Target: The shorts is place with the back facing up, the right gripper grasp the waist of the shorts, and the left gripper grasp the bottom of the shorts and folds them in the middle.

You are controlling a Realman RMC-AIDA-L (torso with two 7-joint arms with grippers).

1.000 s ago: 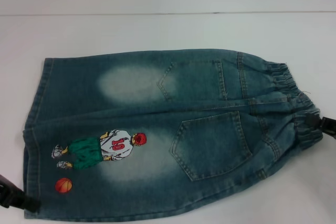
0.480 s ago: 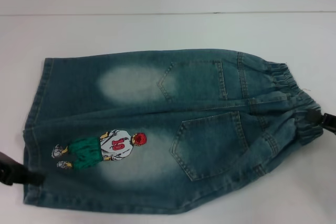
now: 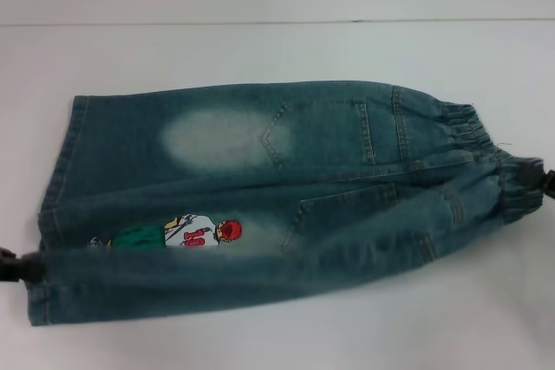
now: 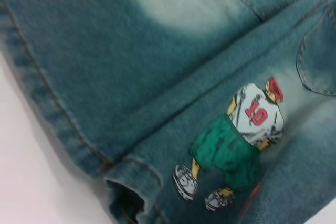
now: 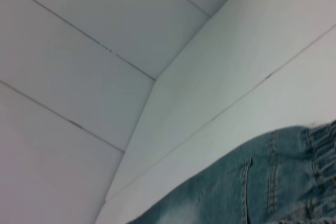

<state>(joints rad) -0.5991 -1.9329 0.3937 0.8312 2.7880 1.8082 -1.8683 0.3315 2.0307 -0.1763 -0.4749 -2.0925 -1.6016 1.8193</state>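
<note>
White tabletop (image 3: 260, 49): one pair of blue-green denim shorts (image 3: 260, 171); two black grippers, left (image 3: 22, 266) clamping its hem, right (image 3: 542, 184) clamping its waistband.

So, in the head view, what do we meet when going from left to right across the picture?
left gripper → bottom of the shorts → cartoon player print → back pockets → waist of the shorts → right gripper

One pr of shorts (image 3: 286, 171) — two back pockets (image 3: 321, 132), one cartoon print (image 3: 186, 231).
</note>
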